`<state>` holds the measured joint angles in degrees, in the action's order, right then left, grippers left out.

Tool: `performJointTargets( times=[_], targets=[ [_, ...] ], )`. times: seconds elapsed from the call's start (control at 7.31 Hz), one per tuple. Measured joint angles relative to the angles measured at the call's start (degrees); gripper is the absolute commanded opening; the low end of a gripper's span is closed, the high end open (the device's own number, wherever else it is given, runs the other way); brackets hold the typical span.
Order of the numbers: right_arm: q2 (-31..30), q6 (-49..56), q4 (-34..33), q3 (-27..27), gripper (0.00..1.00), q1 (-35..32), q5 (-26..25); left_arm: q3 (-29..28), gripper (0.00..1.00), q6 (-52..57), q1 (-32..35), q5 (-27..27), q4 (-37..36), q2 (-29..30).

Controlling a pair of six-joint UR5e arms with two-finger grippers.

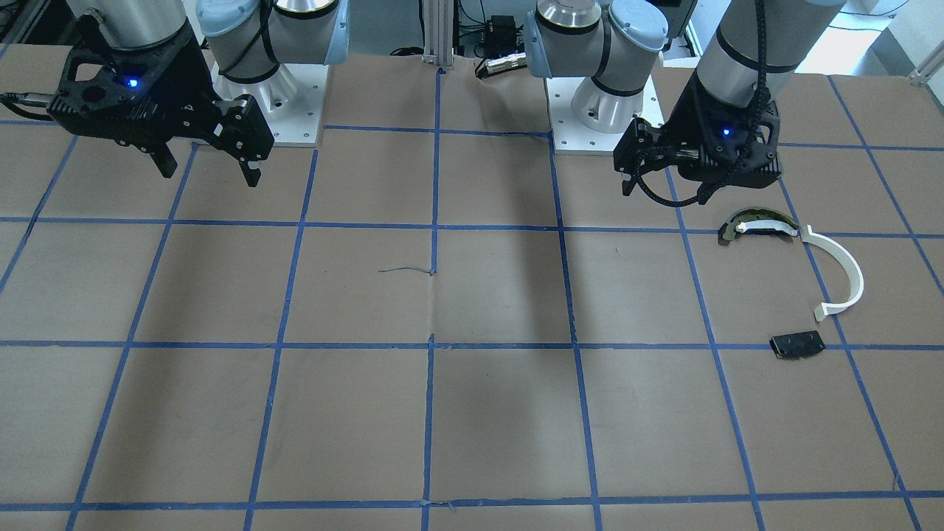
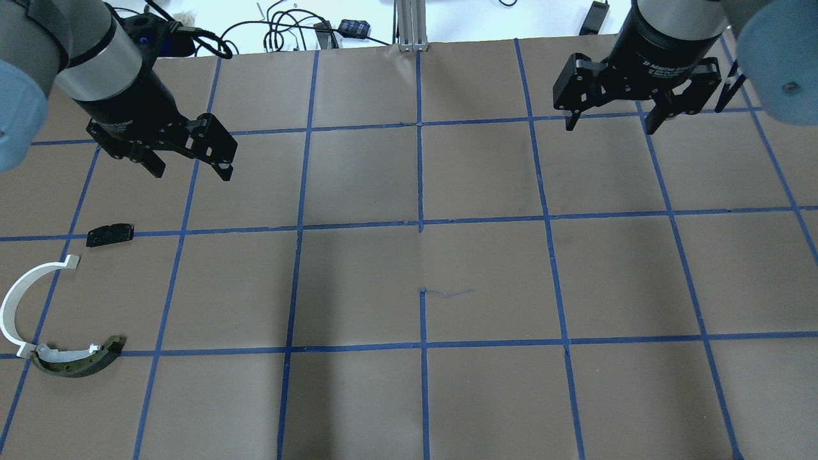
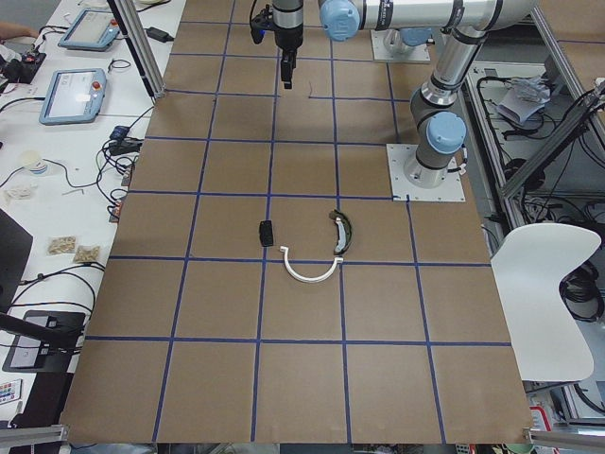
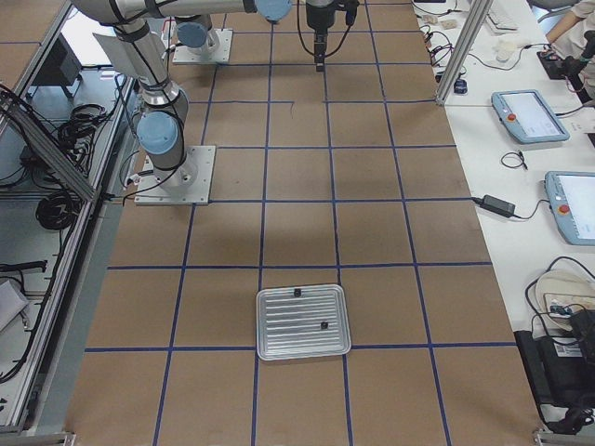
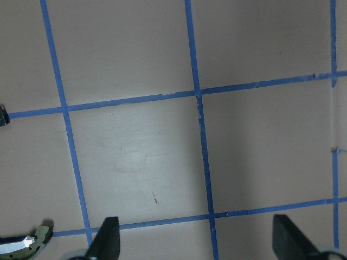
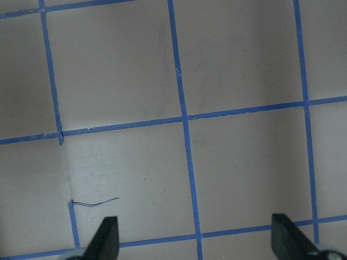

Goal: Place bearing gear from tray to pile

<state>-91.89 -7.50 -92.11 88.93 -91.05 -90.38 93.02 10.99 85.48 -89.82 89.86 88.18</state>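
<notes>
A silver tray (image 4: 284, 351) lies on the table, seen only in the exterior right view, with two small dark parts (image 4: 323, 324) in it; I cannot tell which is the bearing gear. The pile is a white half-ring strip (image 2: 14, 300), a dark curved piece with pale trim (image 2: 77, 363) and a flat black plate (image 2: 110, 234). My left gripper (image 2: 190, 172) hangs open and empty above the table, beyond the black plate. My right gripper (image 2: 611, 126) hangs open and empty over bare table. Both wrist views show spread fingertips (image 5: 108, 238) (image 6: 108, 238) with nothing between.
The table is brown paper with a blue tape grid (image 2: 420, 223). Both arm bases (image 1: 590, 103) stand at the robot's edge. The pile also shows in the front-facing view (image 1: 841, 273). Tablets and cables (image 4: 530, 116) lie on a side bench beyond the table.
</notes>
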Motion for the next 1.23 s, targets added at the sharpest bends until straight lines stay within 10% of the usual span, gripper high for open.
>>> performJointTargets(
  times=[1.23],
  targets=[
    [-0.2,11.1,0.9,-0.2,1.0,7.8,-2.0,0.0,1.0,0.0,0.0,0.1,0.0,0.0]
  ],
)
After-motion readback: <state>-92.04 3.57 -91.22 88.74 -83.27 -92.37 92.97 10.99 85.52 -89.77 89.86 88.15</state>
